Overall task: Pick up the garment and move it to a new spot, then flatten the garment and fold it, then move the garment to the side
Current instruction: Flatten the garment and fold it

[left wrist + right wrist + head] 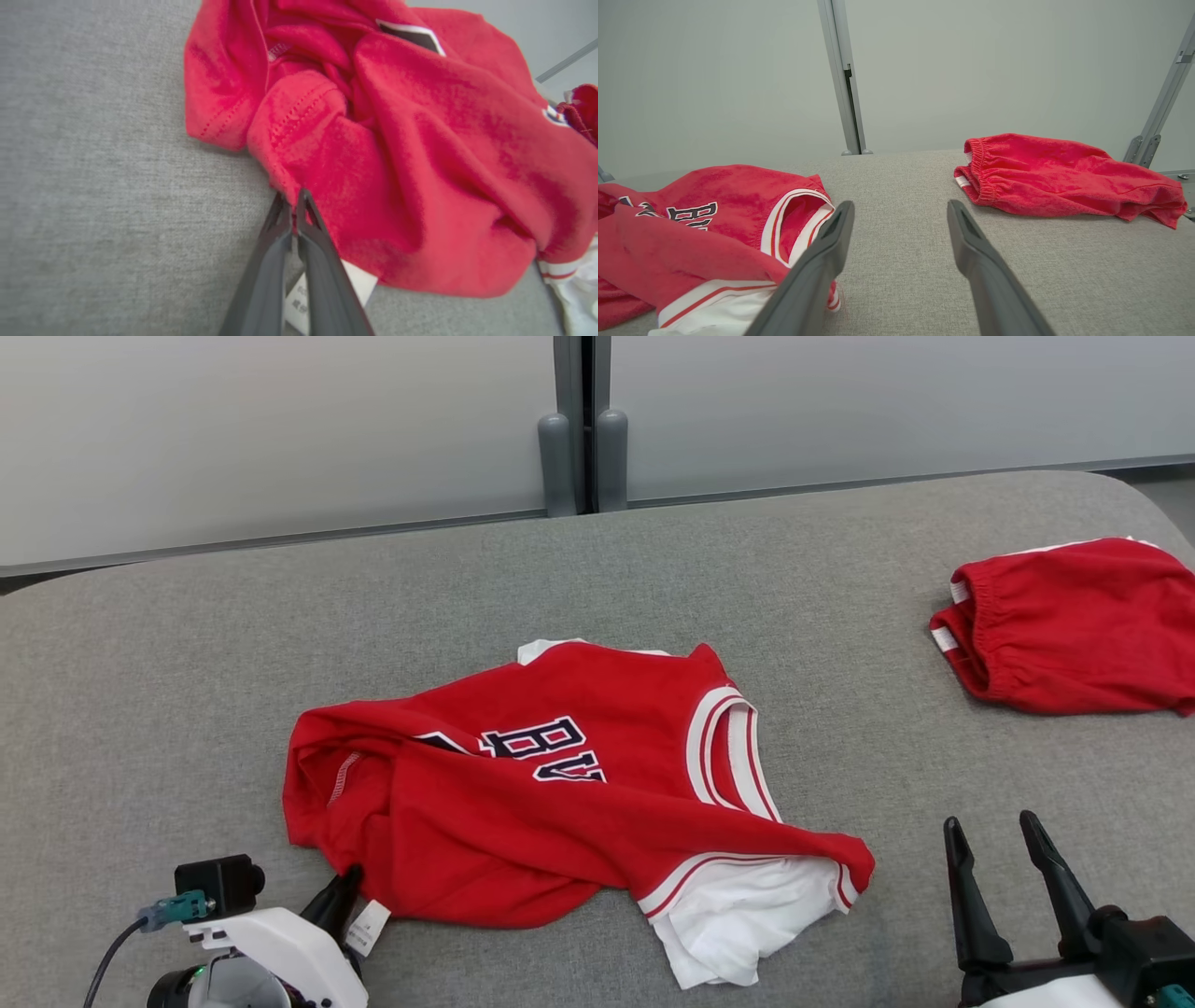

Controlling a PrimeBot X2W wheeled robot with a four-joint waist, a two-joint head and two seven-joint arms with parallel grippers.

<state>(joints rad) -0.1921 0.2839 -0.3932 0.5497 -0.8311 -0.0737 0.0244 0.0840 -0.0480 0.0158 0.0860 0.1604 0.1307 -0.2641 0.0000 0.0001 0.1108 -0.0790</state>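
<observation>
The garment (560, 784) is a red jersey with white trim and black letters, lying crumpled at the middle of the grey padded table (187, 663). My left gripper (341, 887) sits at its near-left corner. In the left wrist view the two dark fingers (280, 242) are pressed together, pinching the hem of the red garment (420, 163) at their tips, with a white label (299, 298) beside them. My right gripper (990, 821) stands open near the front right, apart from the cloth. The right wrist view has that gripper (900, 205) spread wide, the garment (691, 233) to its left.
A second red piece with an elastic waistband (1074, 625) lies at the table's far right, also visible as red shorts (1064, 172) in the right wrist view. Grey wall panels and a post (579, 429) stand behind the table's back edge.
</observation>
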